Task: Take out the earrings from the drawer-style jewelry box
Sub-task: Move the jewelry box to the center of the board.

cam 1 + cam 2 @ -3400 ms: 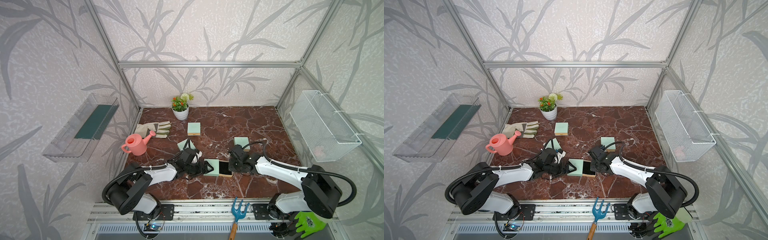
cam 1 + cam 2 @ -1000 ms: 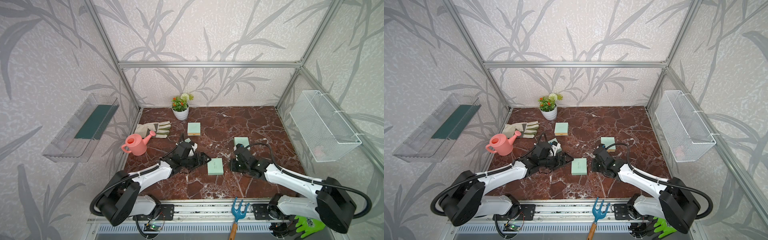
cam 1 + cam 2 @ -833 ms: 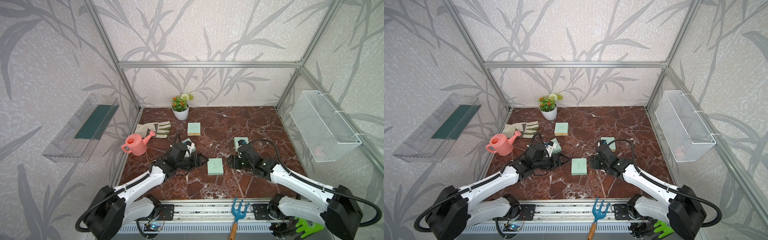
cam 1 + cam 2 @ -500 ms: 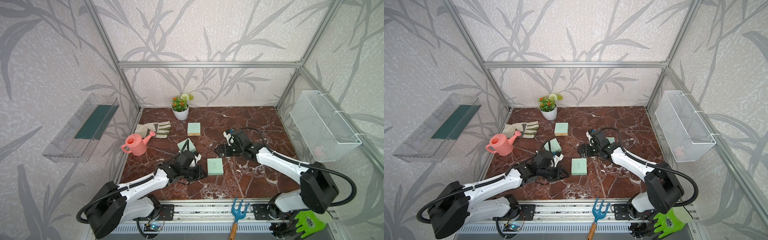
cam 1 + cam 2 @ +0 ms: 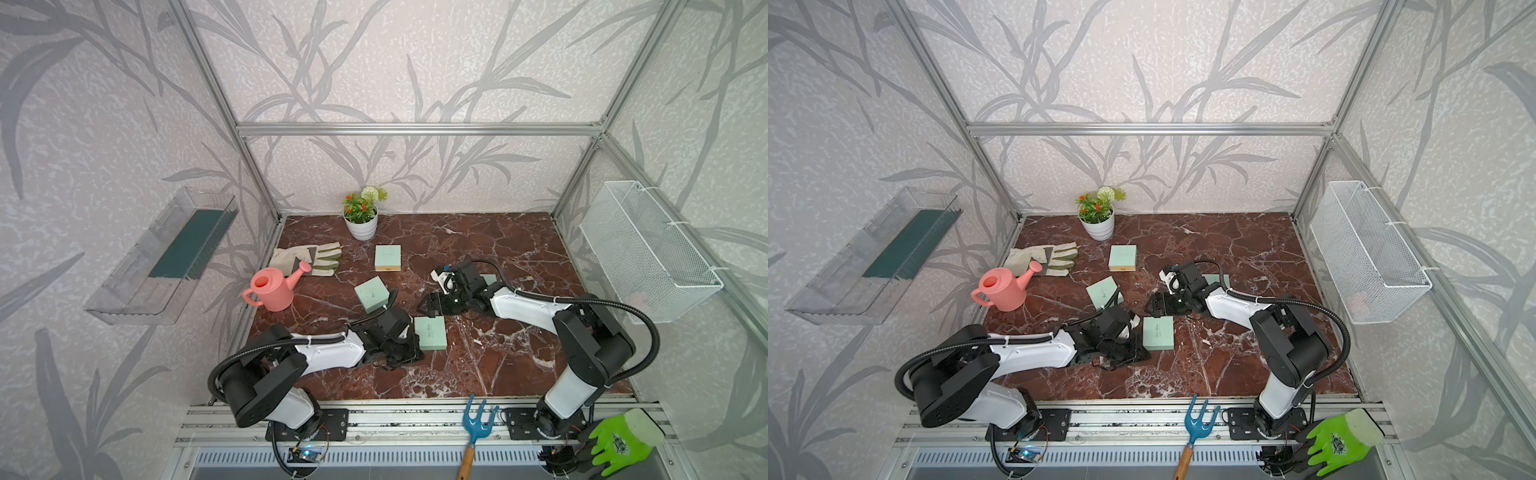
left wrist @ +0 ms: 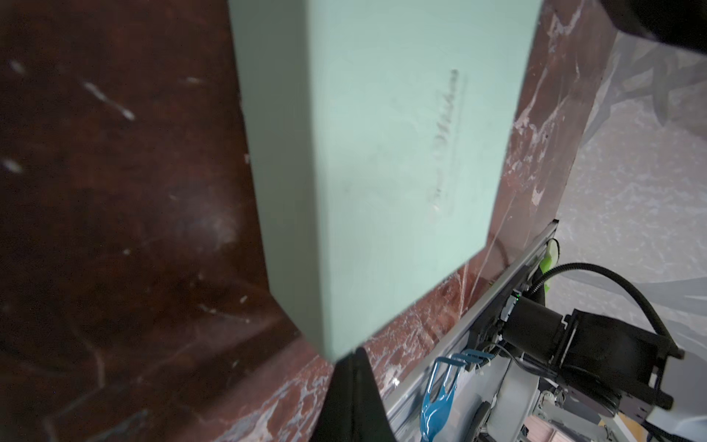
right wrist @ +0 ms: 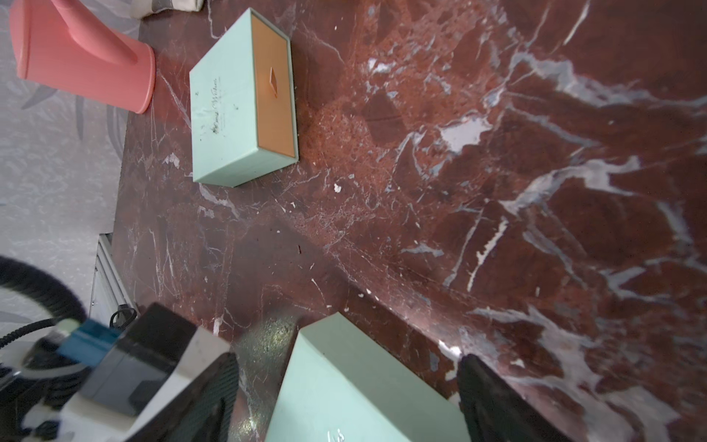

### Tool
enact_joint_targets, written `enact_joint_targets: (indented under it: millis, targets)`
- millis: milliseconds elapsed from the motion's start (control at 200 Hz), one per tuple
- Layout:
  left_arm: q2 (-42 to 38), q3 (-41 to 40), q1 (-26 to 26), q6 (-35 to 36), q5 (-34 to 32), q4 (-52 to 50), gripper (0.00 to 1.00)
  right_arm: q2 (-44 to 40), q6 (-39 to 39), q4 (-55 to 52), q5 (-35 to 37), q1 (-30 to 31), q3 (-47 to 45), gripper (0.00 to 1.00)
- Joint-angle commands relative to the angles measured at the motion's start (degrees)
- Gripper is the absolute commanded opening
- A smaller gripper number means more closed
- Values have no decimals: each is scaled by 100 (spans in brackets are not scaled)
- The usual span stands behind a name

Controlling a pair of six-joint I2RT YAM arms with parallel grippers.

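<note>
The mint-green box is closed up again, so we see 0 earrings and probably have to reopen it. Left claw is clenched just beside the box, right claw released just behind it.

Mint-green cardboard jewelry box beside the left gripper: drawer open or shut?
Shut. In both top views the mint-green box shows only its plain top; no black-lined drawer sticks out.

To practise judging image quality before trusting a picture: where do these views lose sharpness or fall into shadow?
Left wrist view: the central mint-green box is soft, its script smeared, the marble table beside it in shadow. Right wrist view: the orange-fronted box is crisp, the foreground blurred. Both top views: evenly lit, sharp throughout.
</note>
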Motion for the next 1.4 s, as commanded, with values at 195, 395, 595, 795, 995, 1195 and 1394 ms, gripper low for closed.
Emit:
enact_joint_targets:
  millis: [195,395,595,795,995,1195,1394]
  targets:
    - [390,271,-20,-411,-625,192,0,215,142,251,-672,-102,-159,86]
    - [760,485,120,-543,-853,209,0,57,334,427,-761,-100,-492,83]
    - [741,427,511,-547,-931,82,0,-147,490,631,-741,-93,-818,80]
    - [972,708,844,-245,-777,-14,0,-174,402,323,-383,-97,-662,78]
    - [1282,1174,1064,-51,-822,-161,0,-14,177,-331,-43,-102,-50,78]
    - [1760,1898,1274,220,-840,-451,0,634,-165,-1044,85,-191,781,76]
    - [2241,2495,1560,444,-681,-598,0,862,-259,-1321,274,-353,1155,76]
